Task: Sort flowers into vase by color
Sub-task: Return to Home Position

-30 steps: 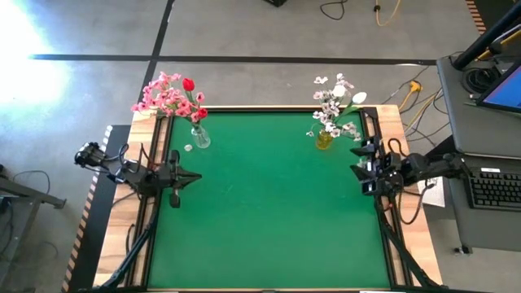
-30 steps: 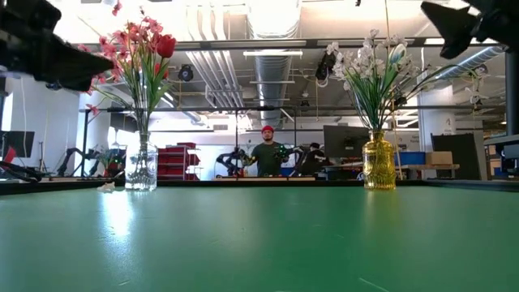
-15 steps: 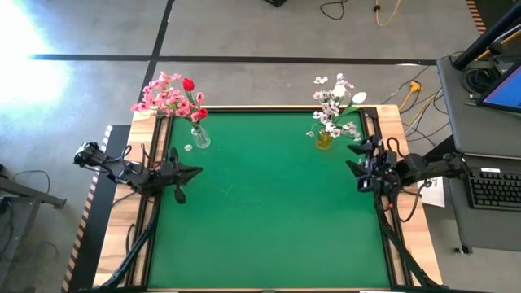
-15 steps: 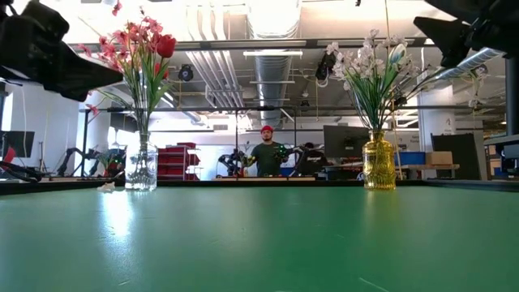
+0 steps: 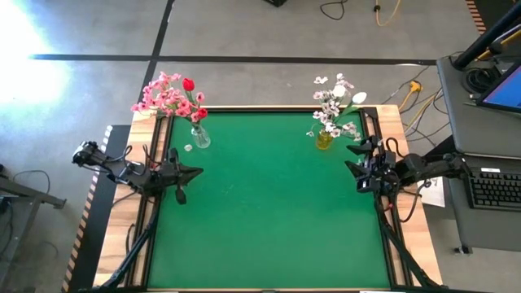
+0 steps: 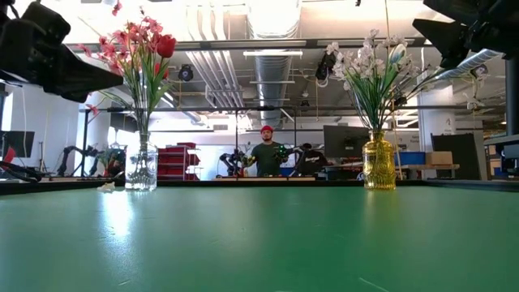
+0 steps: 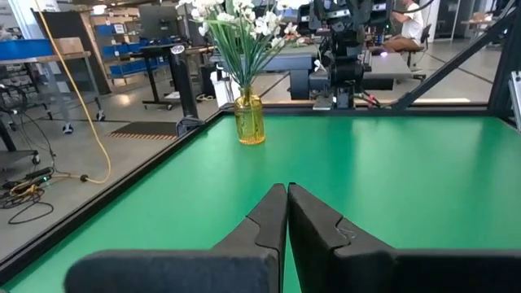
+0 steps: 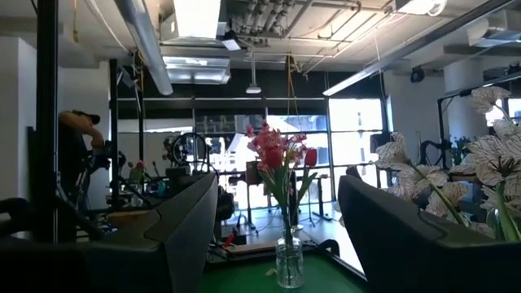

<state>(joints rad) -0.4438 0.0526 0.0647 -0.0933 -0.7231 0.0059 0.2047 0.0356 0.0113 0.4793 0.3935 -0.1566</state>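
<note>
Red and pink flowers (image 5: 172, 96) stand in the clear vase (image 5: 199, 137) at the far left corner of the green table (image 5: 269, 220). White flowers (image 5: 334, 104) stand in the yellow vase (image 5: 325, 140) at the far right corner. Left gripper (image 5: 195, 172) hovers near the clear vase, fingers pressed together, nothing held. Right gripper (image 5: 351, 157) is just beside the yellow vase, partly open, empty. I can't read the print on the paper (image 5: 431, 187) by the right arm.

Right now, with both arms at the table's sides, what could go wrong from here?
1. The open right gripper sits close to the yellow vase, and its white flowers spread wide; a careless swing might snag a stem and tip it.
2. The shut left gripper is near the narrow clear vase, top-heavy with pink and red flowers; a bump could topple it.
</note>
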